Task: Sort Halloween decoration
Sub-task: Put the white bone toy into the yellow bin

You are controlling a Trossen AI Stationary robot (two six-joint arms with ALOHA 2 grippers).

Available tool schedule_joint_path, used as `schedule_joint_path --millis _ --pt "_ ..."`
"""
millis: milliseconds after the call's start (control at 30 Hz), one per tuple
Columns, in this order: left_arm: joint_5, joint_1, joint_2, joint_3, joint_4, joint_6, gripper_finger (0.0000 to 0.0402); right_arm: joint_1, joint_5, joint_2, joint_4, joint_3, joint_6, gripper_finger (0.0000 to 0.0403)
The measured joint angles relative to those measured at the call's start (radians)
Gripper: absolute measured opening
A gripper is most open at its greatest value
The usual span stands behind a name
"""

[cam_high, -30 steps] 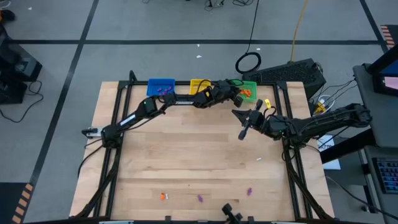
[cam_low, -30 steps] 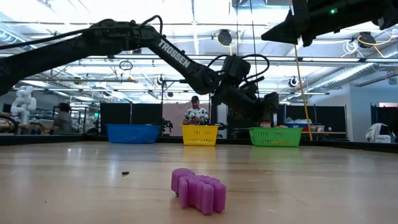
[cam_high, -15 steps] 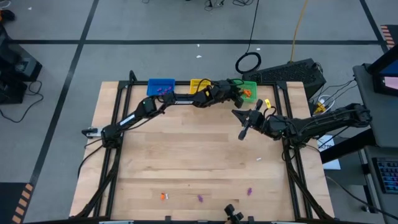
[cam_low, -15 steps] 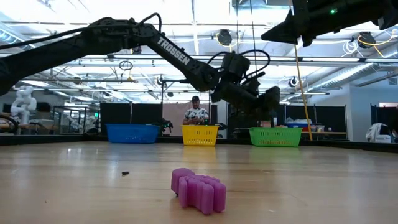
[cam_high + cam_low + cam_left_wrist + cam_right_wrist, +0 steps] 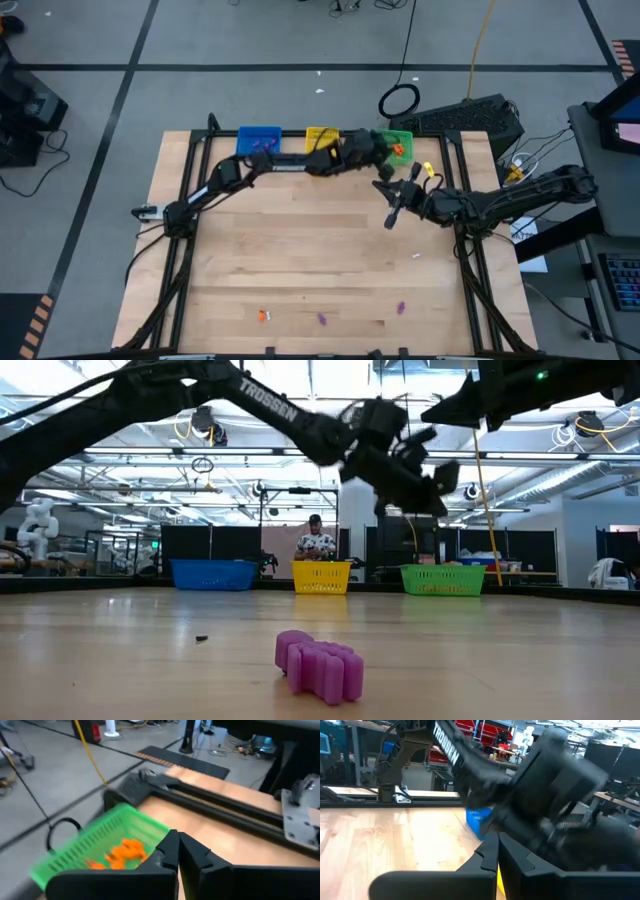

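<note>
Working across the pale wooden surface point(image 5: 300, 250), I have three plastic mesh baskets lined along its far edge as colour bins: blue basket point(image 5: 259, 138), yellow basket point(image 5: 318, 134), green basket point(image 5: 397, 145). My left gripper point(image 5: 383, 154) hangs beside the green one, fingers point(image 5: 170, 851) pressed together, empty; orange trinkets point(image 5: 125, 852) lie inside. My right gripper point(image 5: 391, 216) waits mid-surface, fingers together, holding nothing. Near the front edge lie an orange trinket point(image 5: 263, 315) and two purple trinkets point(image 5: 322, 319), unsorted.
</note>
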Motion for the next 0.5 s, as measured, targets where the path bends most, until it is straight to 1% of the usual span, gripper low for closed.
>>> schedule_joint_path --millis 200,367,433,500 --pt "-0.011 -0.049 0.004 -0.2 0.318 -0.061 0.001 0.016 0.002 0.0 0.001 0.0 -0.006 0.0" --pt "-0.011 -0.079 -0.03 -0.337 0.392 -0.075 0.001 0.015 0.003 0.0 0.001 0.0 0.002 0.0" --pt "-0.017 -0.092 -0.042 -0.392 0.454 -0.038 0.001 0.015 0.004 0.0 -0.007 0.0 0.011 0.0" --pt "-0.017 -0.106 -0.084 -0.457 0.498 -0.005 0.001 0.015 0.021 0.0 -0.03 0.0 0.022 0.0"
